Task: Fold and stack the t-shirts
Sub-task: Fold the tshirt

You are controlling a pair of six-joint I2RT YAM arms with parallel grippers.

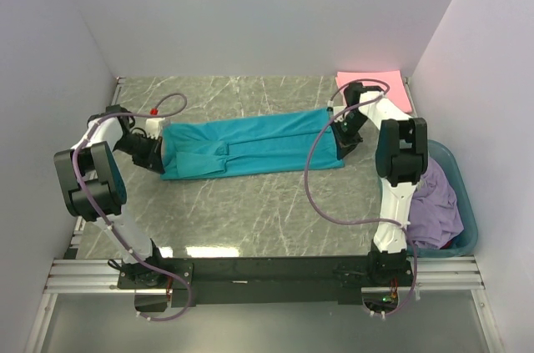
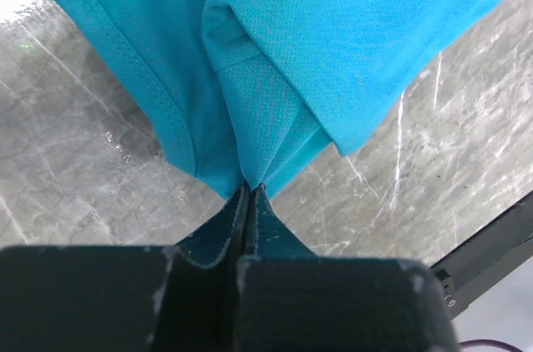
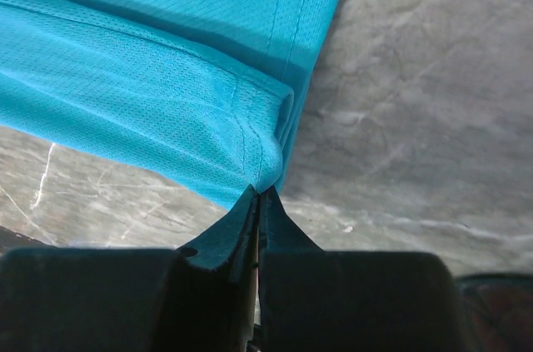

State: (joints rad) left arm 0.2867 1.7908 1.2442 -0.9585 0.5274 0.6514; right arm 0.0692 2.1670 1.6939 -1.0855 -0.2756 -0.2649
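The teal t-shirt (image 1: pixel 250 146) lies stretched across the middle of the marble table as a long folded band. My left gripper (image 1: pixel 158 151) is shut on its left end; in the left wrist view the jaws (image 2: pixel 250 188) pinch a bunched edge of the teal cloth (image 2: pixel 333 52). My right gripper (image 1: pixel 340 129) is shut on its right end; in the right wrist view the jaws (image 3: pixel 258 192) pinch a hemmed corner of the cloth (image 3: pixel 150 77). A folded pink t-shirt (image 1: pixel 375 86) lies at the back right corner. A lavender t-shirt (image 1: pixel 435 203) sits in the basket. A bit of red cloth shows under it.
A rigid teal plastic basket (image 1: pixel 465 203) stands at the right edge of the table beside the right arm. White walls close in the table at the back and both sides. A black rail (image 1: pixel 267 274) runs along the near edge.
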